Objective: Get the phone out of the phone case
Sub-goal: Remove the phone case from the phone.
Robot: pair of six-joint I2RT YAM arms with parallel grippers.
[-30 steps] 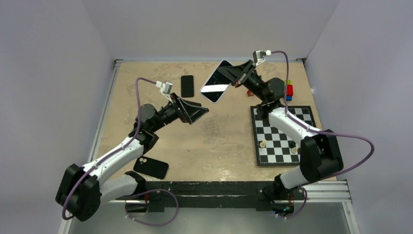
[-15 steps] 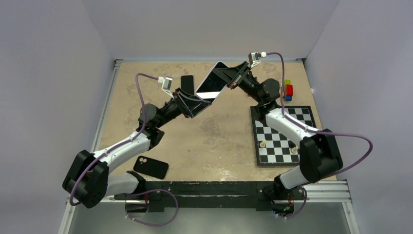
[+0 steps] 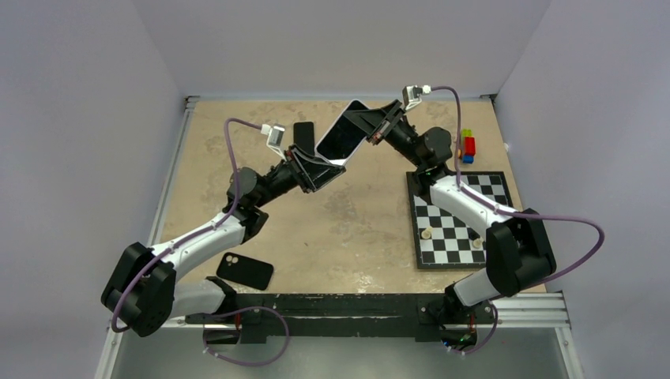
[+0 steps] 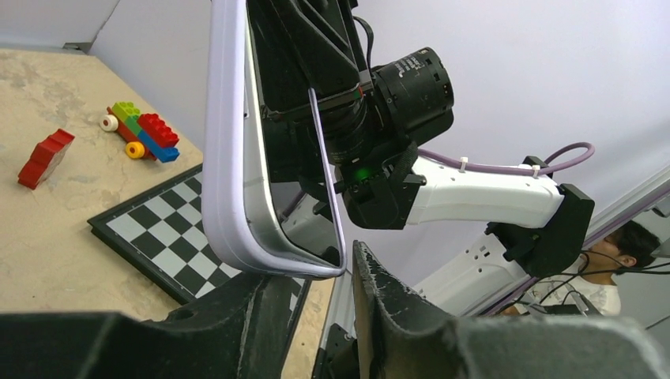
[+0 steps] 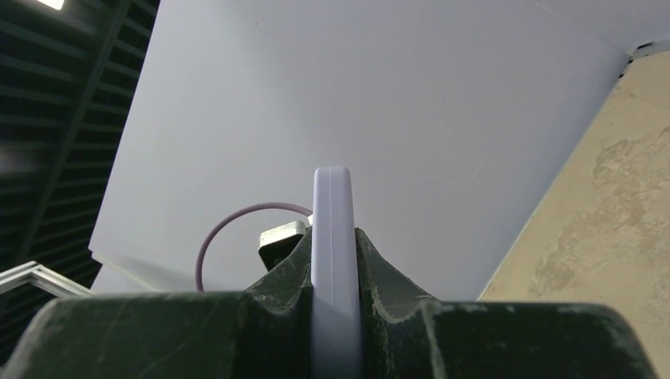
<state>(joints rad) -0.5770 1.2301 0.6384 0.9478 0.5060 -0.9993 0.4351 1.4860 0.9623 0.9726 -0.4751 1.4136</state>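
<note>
The phone [image 3: 341,136], dark screen up, sits in a lavender phone case [image 4: 225,158] and hangs tilted above the back of the table. My right gripper [image 3: 371,126] is shut on the case's upper right edge. In the right wrist view the case's edge [image 5: 332,213] is squeezed between both fingers of that gripper [image 5: 333,253]. My left gripper [image 3: 320,172] has come up under the lower left corner. In the left wrist view its jaws [image 4: 324,276] stand narrowly open on either side of that corner, with a thin gap showing at the right finger [image 4: 379,308].
A black phone case [image 3: 245,271] lies near the left arm's base, and another dark slab [image 3: 303,130] lies behind the left gripper. A chessboard [image 3: 458,217] with a few pieces is on the right. Toy bricks [image 3: 468,146] lie behind it.
My left arm rose and swung right to the phone's lower corner, and its jaws narrowed from wide open. The right gripper shifted the phone slightly left.
</note>
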